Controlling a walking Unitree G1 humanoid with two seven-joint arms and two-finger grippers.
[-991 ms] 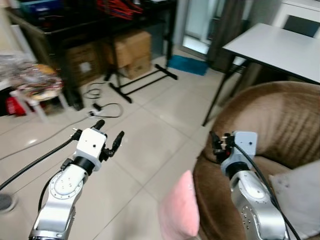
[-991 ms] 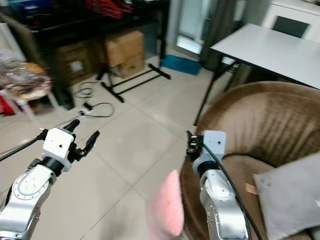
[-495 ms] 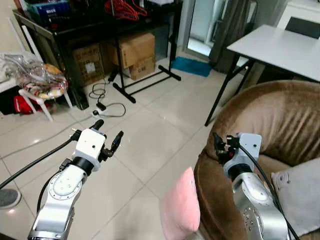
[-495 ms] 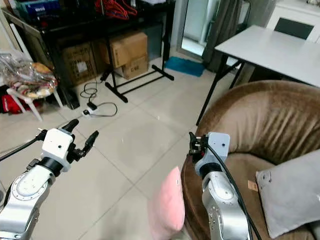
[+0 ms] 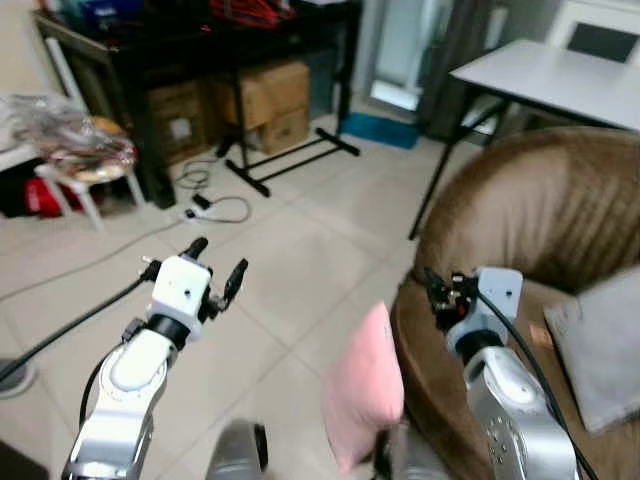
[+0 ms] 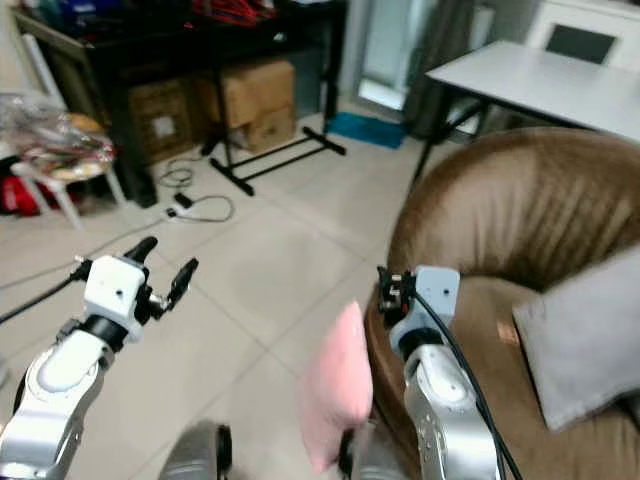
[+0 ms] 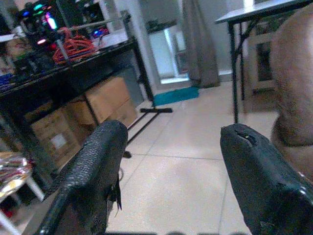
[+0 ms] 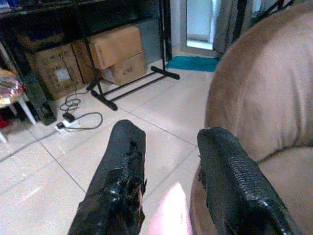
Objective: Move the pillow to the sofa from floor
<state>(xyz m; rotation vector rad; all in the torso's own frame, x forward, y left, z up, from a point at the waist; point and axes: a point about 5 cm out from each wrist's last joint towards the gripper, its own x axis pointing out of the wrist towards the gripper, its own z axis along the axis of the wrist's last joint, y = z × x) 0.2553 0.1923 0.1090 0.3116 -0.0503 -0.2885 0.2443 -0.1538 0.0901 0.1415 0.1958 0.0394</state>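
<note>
We see the pink pillow [image 5: 362, 385] standing on edge on the tiled floor [image 5: 300, 260], leaning against the outer side of the brown sofa [image 5: 520, 215], low between our two arms. Our left gripper [image 5: 215, 263] is raised over bare floor, well to the left of the pillow; its two fingers [image 7: 93, 171] stand wide apart with nothing between them, as the left wrist view makes plain. Our right gripper [image 5: 437, 290] hangs just above the sofa's near rim, above and slightly right of the pillow; in the right wrist view its fingers [image 8: 120, 181] are spread with a clear gap, empty, and the pillow's [image 8: 168, 218] pink top edge shows below that gap, apart from both fingers. A grey cushion [image 6: 585, 340] lies on the sofa seat to the right. Beyond the sofa stands a white table [image 5: 545, 80] on dark legs. Across the floor we see a black rack [image 5: 285, 160], cardboard boxes [image 5: 265, 100] under a dark shelf, a cable [image 5: 215, 205] lying on the tiles, and a white stool [image 5: 70, 175] with bagged things on it at far left.
</note>
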